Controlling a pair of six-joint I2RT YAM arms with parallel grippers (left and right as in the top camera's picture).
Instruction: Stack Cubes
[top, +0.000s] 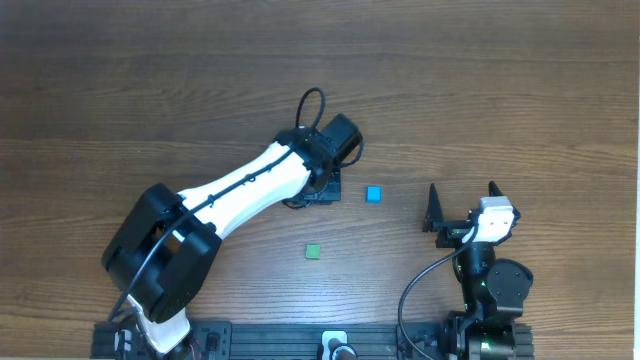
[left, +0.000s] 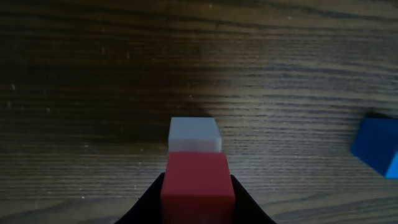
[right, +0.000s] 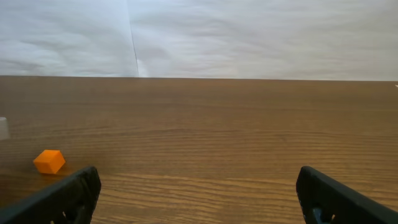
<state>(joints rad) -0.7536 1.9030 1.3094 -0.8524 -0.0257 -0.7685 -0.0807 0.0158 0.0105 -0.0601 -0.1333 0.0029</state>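
Note:
My left gripper (left: 198, 202) is shut on a red cube (left: 198, 185). Just beyond the red cube a white cube (left: 194, 134) sits on the wooden table, and I cannot tell whether the two touch. In the top view the left gripper (top: 318, 190) is at the table's middle, with a blue cube (top: 373, 193) close to its right and a green cube (top: 313, 251) nearer the bases. The blue cube (left: 376, 147) also lies off to the side in the left wrist view. My right gripper (top: 462, 208) stands open and holds nothing, right of the blue cube. An orange cube (right: 49, 161) lies on the table ahead of the right gripper (right: 198, 199).
The wooden table (top: 150, 80) stretches wide and bare at the back and left. A white wall (right: 249, 37) rises behind the table's far edge. A black cable (top: 312, 100) loops up from the left wrist.

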